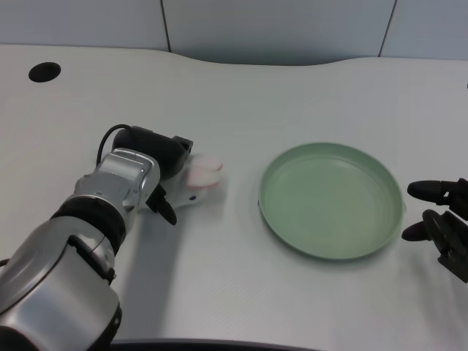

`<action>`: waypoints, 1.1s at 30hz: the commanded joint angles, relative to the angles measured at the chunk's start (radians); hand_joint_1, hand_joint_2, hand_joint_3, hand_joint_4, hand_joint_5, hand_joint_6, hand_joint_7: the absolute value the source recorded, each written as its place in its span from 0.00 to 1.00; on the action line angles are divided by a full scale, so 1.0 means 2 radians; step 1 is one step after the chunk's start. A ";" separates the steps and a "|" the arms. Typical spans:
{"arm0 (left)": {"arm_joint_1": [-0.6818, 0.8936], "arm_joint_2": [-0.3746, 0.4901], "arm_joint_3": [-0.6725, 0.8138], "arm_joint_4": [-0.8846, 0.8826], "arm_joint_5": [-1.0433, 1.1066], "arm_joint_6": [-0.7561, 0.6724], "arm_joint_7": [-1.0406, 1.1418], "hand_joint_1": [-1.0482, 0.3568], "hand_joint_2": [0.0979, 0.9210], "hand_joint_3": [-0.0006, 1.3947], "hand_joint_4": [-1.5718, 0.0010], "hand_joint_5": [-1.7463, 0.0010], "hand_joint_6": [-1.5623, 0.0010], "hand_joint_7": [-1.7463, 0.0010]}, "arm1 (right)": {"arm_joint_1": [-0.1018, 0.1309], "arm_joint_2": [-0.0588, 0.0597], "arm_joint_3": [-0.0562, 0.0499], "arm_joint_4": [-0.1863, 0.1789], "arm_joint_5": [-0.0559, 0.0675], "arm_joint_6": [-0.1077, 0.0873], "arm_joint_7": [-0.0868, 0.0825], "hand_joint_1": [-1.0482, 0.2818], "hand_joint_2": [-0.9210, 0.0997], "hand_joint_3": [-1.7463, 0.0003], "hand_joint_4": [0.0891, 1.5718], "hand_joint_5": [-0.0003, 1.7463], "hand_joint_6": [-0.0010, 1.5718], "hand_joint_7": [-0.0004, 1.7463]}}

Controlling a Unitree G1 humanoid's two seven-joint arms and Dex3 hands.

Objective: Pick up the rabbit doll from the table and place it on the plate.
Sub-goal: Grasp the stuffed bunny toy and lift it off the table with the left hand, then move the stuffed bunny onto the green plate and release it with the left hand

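Lying on the white counter [241, 292], the rabbit doll [196, 180] is showing only its pink ears and a bit of white body; the rest is being covered by the left hand [162, 164]. That black hand is sitting over the doll from the left, with one dark finger [165, 208] pointing down along the doll's near side. Whether the fingers are actually gripping the doll or only resting against it is something I cannot tell, since the silver forearm [110, 197] is blocking most of the contact. The doll's ears are pointing toward the green plate [272, 197], which is resting on the counter to the right, near the doll but not touching it. The doll is staying well outside the plate's rim. At the right edge, the right hand [439, 216] is hovering just beside the plate with its fingers apart. A round dark hole [44, 72] is showing in the counter at the far left corner.
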 commanded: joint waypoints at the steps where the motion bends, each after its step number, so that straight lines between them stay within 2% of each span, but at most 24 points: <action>1: 0.025 0.006 -0.011 0.005 0.012 -0.013 0.060 0.29 0.89 0.00 0.82 0.93 0.83 0.96 | 0.011 -0.004 -0.005 -0.007 0.005 0.000 0.000 0.57 0.00 0.71 0.14 0.82 0.24 0.54; 3: 0.032 0.008 -0.007 0.006 0.009 -0.021 0.099 0.36 0.91 0.01 0.75 0.90 0.73 0.94 | 0.012 -0.005 -0.006 -0.003 0.008 -0.010 0.008 0.57 0.00 0.71 0.14 0.82 0.23 0.54; 4: 0.034 0.009 -0.005 0.006 0.007 -0.024 0.113 0.40 0.93 0.01 0.72 0.83 0.67 0.89 | 0.013 -0.005 -0.007 0.000 0.008 -0.014 0.010 0.58 0.00 0.70 0.14 0.82 0.23 0.54; 5: 0.036 0.011 -0.003 0.006 0.006 -0.030 0.132 0.43 0.94 0.00 0.78 0.61 0.69 0.74 | 0.013 -0.006 -0.006 0.003 0.001 -0.021 0.007 0.58 0.00 0.70 0.14 0.83 0.23 0.55; 6: 0.038 0.013 0.000 0.006 0.004 -0.035 0.150 0.46 0.93 0.00 0.80 0.46 0.72 0.59 | 0.013 -0.006 -0.006 0.008 -0.006 -0.032 0.003 0.57 0.00 0.71 0.17 0.81 0.23 0.55; 7: 0.039 0.014 0.002 0.006 0.002 -0.039 0.163 0.48 0.94 0.00 0.80 0.34 0.75 0.45 | 0.013 -0.006 -0.006 0.012 -0.010 -0.040 0.001 0.57 0.00 0.71 0.19 0.80 0.24 0.55; 8: 0.040 0.016 0.005 0.006 0.000 -0.047 0.173 0.51 0.96 0.01 0.81 0.19 0.78 0.32 | 0.012 -0.006 -0.006 0.016 -0.012 -0.044 0.001 0.57 0.00 0.71 0.20 0.78 0.24 0.54; 9: 0.040 0.017 0.007 0.007 -0.001 -0.051 0.179 0.54 0.98 0.02 0.80 0.10 0.80 0.26 | 0.012 -0.006 -0.006 0.019 -0.012 -0.047 0.001 0.56 0.00 0.71 0.21 0.78 0.24 0.54; 10: 0.039 0.019 0.006 0.007 0.000 -0.055 0.187 0.55 0.99 0.03 0.80 0.06 0.81 0.23 | 0.010 -0.006 -0.006 0.023 -0.012 -0.051 0.003 0.56 0.00 0.71 0.21 0.78 0.25 0.54; 11: 0.038 0.021 0.003 0.007 0.004 -0.057 0.199 0.56 1.00 0.05 0.73 0.02 0.80 0.18 | 0.009 -0.006 -0.007 0.026 -0.010 -0.053 0.004 0.55 0.00 0.72 0.22 0.77 0.25 0.54; 13: 0.036 0.024 0.000 0.008 0.009 -0.058 0.212 0.56 1.00 0.07 0.66 0.00 0.75 0.21 | 0.008 -0.006 -0.007 0.030 -0.007 -0.055 0.005 0.54 0.00 0.72 0.22 0.77 0.25 0.54; 14: 0.034 0.025 0.001 0.008 0.008 -0.061 0.216 0.56 1.00 0.07 0.65 0.00 0.75 0.21 | 0.007 -0.006 -0.006 0.029 -0.006 -0.054 0.008 0.54 0.00 0.72 0.22 0.77 0.25 0.54; 15: 0.032 0.027 0.002 0.008 0.007 -0.064 0.214 0.53 0.99 0.04 0.56 0.00 0.65 0.36 | 0.006 -0.006 -0.006 0.030 -0.005 -0.055 0.009 0.55 0.00 0.71 0.22 0.77 0.25 0.53; 16: 0.029 0.030 0.004 0.008 0.004 -0.067 0.213 0.52 0.99 0.02 0.52 0.00 0.58 0.47 | 0.005 -0.007 -0.006 0.033 -0.004 -0.056 0.012 0.55 0.00 0.71 0.22 0.77 0.25 0.54; 18: 0.024 0.034 0.012 0.007 -0.003 -0.075 0.210 0.52 0.99 0.01 0.50 0.00 0.53 0.52 | 0.002 -0.007 -0.006 0.036 -0.004 -0.057 0.014 0.54 0.00 0.71 0.22 0.77 0.25 0.54; 19: 0.022 0.035 0.016 0.007 -0.007 -0.077 0.210 0.52 1.00 0.02 0.51 0.00 0.56 0.44 | 0.001 -0.008 -0.006 0.038 -0.005 -0.058 0.014 0.55 0.00 0.71 0.22 0.78 0.25 0.54; 22: 0.018 0.033 0.039 0.004 -0.026 -0.085 0.220 0.52 1.00 0.03 0.51 0.00 0.57 0.37 | -0.003 -0.008 -0.007 0.044 -0.005 -0.058 0.014 0.55 0.00 0.71 0.22 0.78 0.25 0.54; 23: 0.015 0.032 0.047 0.002 -0.033 -0.088 0.223 0.55 1.00 0.05 0.51 0.00 0.63 0.16 | -0.005 -0.008 -0.007 0.045 -0.006 -0.057 0.013 0.54 0.00 0.72 0.22 0.78 0.26 0.54; 25: 0.010 0.028 0.061 0.001 -0.045 -0.092 0.223 0.57 1.00 0.05 0.51 0.00 0.67 0.03 | -0.007 -0.008 -0.006 0.046 -0.009 -0.057 0.009 0.54 0.00 0.72 0.22 0.78 0.26 0.54; 29: -0.008 0.015 0.098 -0.005 -0.081 -0.100 0.205 0.61 1.00 0.06 0.51 0.00 0.66 0.00 | -0.014 -0.008 -0.007 0.058 -0.009 -0.066 0.011 0.56 0.00 0.72 0.22 0.78 0.25 0.53; 33: -0.027 -0.004 0.120 -0.010 -0.104 -0.101 0.180 0.65 0.95 0.05 0.50 0.00 0.63 0.00 | -0.017 -0.011 -0.008 0.063 -0.006 -0.066 0.015 0.56 0.00 0.71 0.22 0.78 0.25 0.53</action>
